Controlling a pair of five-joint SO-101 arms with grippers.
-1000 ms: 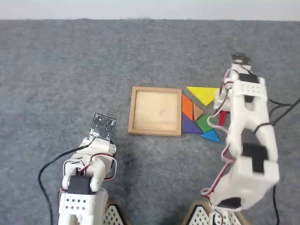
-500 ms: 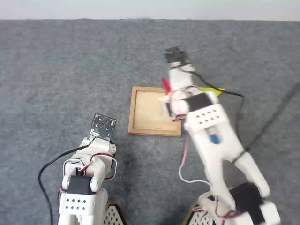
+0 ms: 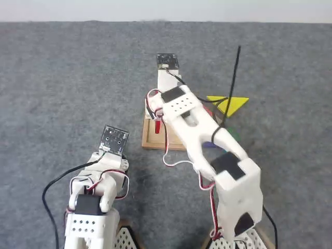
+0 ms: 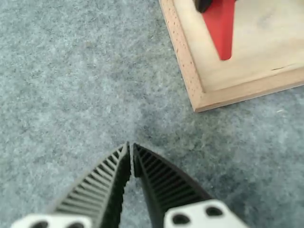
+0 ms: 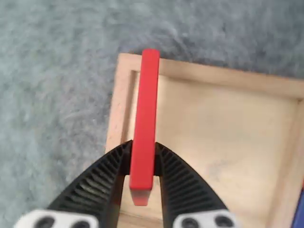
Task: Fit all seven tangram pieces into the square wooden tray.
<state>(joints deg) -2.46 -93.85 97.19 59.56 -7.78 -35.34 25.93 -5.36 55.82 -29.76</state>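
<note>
Grey mat [image 3: 62,78] covers the table. In the high view the right arm [image 3: 199,132] stretches diagonally over the wooden tray [image 3: 149,136] & hides most of it. The left arm [image 3: 96,194] sits folded near the front, apart from the tray. A yellow triangle [image 3: 232,104] lies on the mat right of the tray, partly behind a cable. The right wrist cam shows what the high view can't: right gripper [image 5: 142,148] jaws pinched narrow on the red piece [image 5: 148,99], held on edge above the tray floor by the tray's left rim; can't tell if it touches. Left wrist cam: left gripper [image 4: 131,148] jaws closed tip to tip w/ nothing between, over bare mat near a tray corner
</note>
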